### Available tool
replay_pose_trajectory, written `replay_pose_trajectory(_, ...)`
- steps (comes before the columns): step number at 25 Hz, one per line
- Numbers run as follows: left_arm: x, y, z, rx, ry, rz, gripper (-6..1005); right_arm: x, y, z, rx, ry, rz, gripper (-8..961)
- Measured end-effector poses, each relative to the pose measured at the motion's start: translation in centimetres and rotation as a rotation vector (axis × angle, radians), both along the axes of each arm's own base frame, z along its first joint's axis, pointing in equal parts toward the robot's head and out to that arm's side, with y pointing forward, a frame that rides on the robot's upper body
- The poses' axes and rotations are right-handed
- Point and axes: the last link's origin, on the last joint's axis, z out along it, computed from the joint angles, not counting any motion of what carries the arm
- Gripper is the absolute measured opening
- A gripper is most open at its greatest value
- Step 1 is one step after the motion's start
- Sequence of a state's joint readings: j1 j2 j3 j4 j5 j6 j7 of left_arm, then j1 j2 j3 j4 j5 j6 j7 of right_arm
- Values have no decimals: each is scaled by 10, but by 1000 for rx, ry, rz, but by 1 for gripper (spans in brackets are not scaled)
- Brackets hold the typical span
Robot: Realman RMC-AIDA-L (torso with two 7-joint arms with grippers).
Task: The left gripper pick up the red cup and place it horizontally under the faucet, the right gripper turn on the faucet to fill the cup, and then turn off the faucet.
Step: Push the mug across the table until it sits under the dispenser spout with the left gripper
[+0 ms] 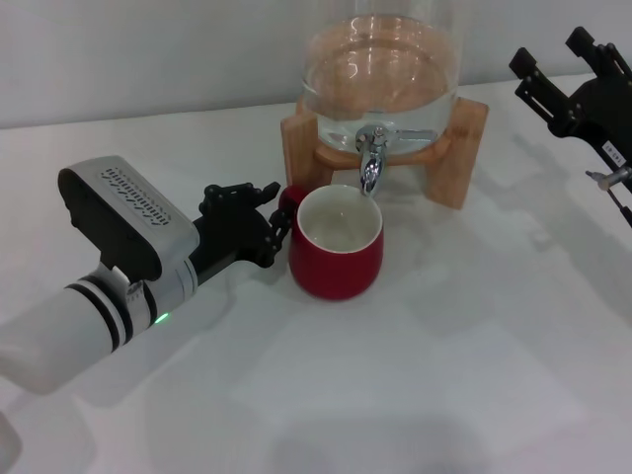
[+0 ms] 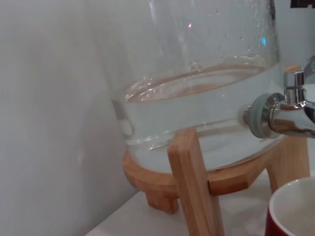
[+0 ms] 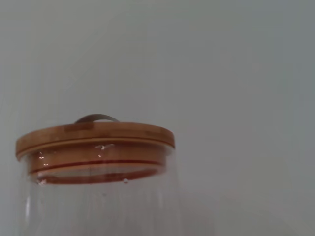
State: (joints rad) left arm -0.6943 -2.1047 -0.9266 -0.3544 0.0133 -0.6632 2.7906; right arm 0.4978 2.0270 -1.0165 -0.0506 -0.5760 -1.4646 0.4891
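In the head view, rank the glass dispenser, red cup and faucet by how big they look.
1. glass dispenser, largest even though its top is cut off by the frame.
2. red cup; it sits nearer the camera, which inflates it somewhat.
3. faucet, clearly smallest.

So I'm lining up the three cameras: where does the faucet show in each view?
Head view: the faucet is upper centre, spout just over the red cup's rim.
Left wrist view: the faucet shows at the right edge.
Right wrist view: not in it; only the lid and upper glass show.
Shared landmark: the glass dispenser.
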Motion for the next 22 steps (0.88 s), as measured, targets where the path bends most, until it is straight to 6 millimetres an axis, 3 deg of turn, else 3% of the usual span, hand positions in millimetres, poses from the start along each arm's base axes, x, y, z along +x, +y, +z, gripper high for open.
replay_pose_trajectory(22,-2,-2,0,-1,-4,4,266,17,3,24,143,-24,-94,841)
